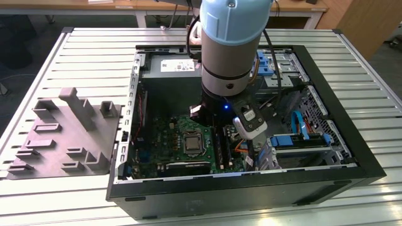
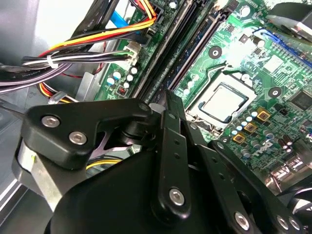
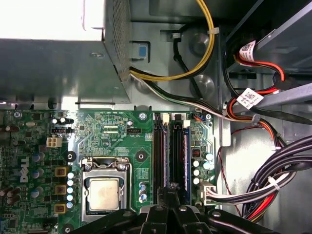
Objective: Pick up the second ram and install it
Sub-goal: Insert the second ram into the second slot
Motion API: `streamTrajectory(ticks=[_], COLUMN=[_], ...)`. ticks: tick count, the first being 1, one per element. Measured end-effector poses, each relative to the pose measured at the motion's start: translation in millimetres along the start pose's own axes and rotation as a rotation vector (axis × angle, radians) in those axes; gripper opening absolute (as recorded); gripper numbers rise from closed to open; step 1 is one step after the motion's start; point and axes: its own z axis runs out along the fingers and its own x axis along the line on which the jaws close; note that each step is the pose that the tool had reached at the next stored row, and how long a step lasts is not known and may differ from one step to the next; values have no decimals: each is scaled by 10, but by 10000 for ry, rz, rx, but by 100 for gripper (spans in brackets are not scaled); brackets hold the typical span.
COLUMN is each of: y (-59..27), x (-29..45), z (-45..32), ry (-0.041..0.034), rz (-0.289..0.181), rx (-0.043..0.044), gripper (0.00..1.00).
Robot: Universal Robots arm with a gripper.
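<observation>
The second ram (image 3: 185,156), as far as I can judge, is the slim blue-edged board standing on its long edge in the outer of the long black memory slots (image 3: 161,156), on the side away from the processor socket (image 3: 103,192); whether it is fully seated there I cannot tell. A stick like this is light and stiff but fragile: the chips and the contact edge should not be squeezed or scraped, so the sound hold is across the two flat faces near the middle of the top edge, and any pressing should go straight down along the slot, not at a slant. In the first wrist view the gripper (image 3: 171,189) hangs low over the slots near their processor end, just beside the blue board. Its fingers (image 2: 168,126) look pressed together, with no gap and nothing visibly pinched between them. The green motherboard (image 3: 117,131) lies flat in the open computer case (image 1: 326,174), bundled cables (image 3: 273,185) run just beyond the slots, and the arm (image 1: 229,47) reaches down from above into the case, which rests on the slatted table (image 1: 94,52).
</observation>
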Motion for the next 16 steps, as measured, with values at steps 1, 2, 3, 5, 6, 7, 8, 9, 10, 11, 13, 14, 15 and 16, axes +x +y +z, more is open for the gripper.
streamTrajectory(ticks=[1, 2, 3, 5, 6, 7, 8, 9, 10, 11, 13, 14, 15, 16], y=[0, 0, 0, 0, 0, 0, 0, 2, 3, 5, 6, 6, 6, 6], x=[0, 0, 0, 0, -2, -4, -5, -6, -7, -9, -10, -18, -29, -34], z=[0, 0, 0, 0, 0, 0, -4, -15, -33, -52, -61, -60, -60, -60], ry=[0, 0, 0, 0, 0, 0, 2, 3, 3, 2, 2, 2, 2, 2], rz=[0, 0, 0, 0, 0, 0, 1, 1, 0, 0, 0, -2, 0, -1], rx=[0, 1, 0, 0, 0, 0, 3, 4, 2, 1, -2, -3, -1, -1], gripper=[11, 11, 11, 11, 11, 11, 11, 11, 11, 11, 11, 11, 11, 11])
